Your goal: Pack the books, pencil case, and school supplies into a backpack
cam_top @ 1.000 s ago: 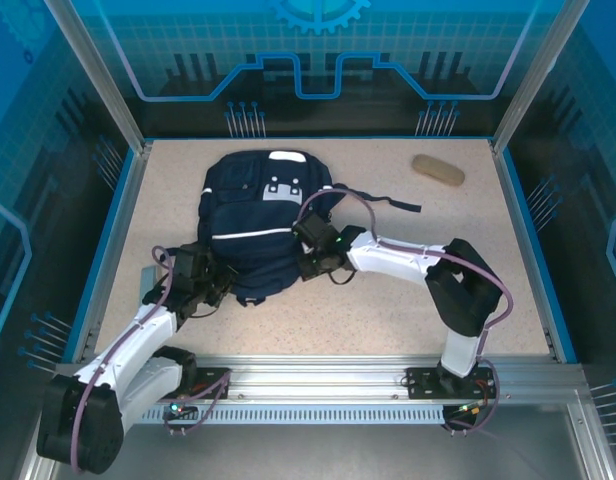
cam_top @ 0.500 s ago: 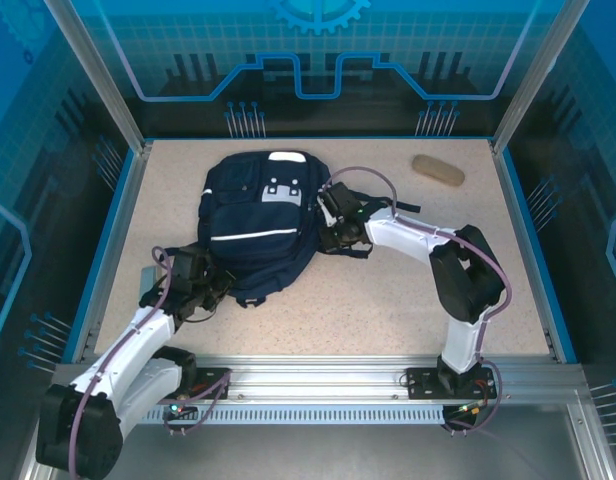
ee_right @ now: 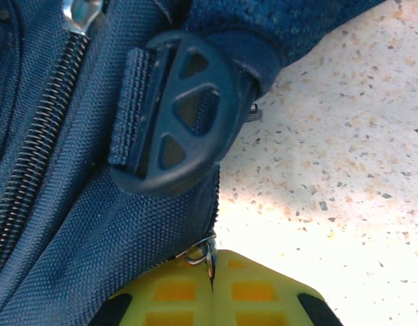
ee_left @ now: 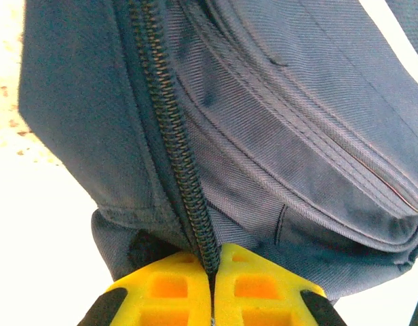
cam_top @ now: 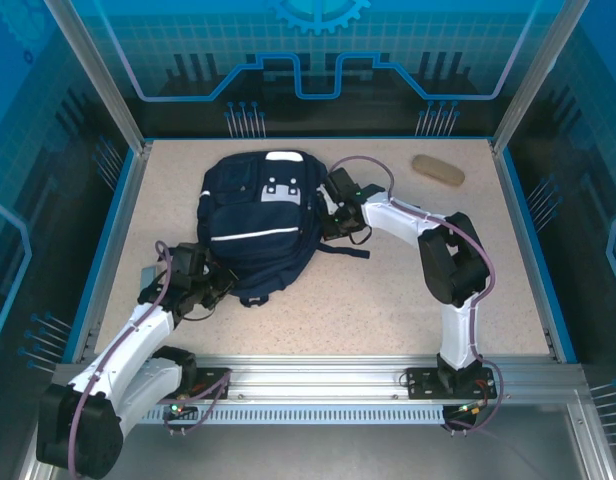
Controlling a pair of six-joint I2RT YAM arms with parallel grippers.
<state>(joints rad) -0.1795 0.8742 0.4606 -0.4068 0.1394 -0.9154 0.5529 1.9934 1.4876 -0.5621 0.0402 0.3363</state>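
The navy backpack [cam_top: 253, 215] lies flat on the speckled table, white patches at its far end. My left gripper [cam_top: 218, 286] is at its near-left corner, its yellow fingers [ee_left: 161, 292] shut on the backpack's zipper seam [ee_left: 174, 142]. My right gripper [cam_top: 325, 218] is against the backpack's right side, shut on a small metal zipper pull [ee_right: 206, 252] beside a round black plastic buckle [ee_right: 178, 112]. The tan pencil case [cam_top: 437, 169] lies alone at the far right. The books are out of view.
A dark strap [cam_top: 340, 250] trails off the backpack's right side onto the table [cam_top: 388, 290]. Blue walls ring the table [cam_top: 528, 250]. A metal rail [cam_top: 318, 375] runs along the near edge.
My right gripper has travelled from the backpack's near-right corner up along its right side toward the far end, staying shut. The left gripper has held its place.
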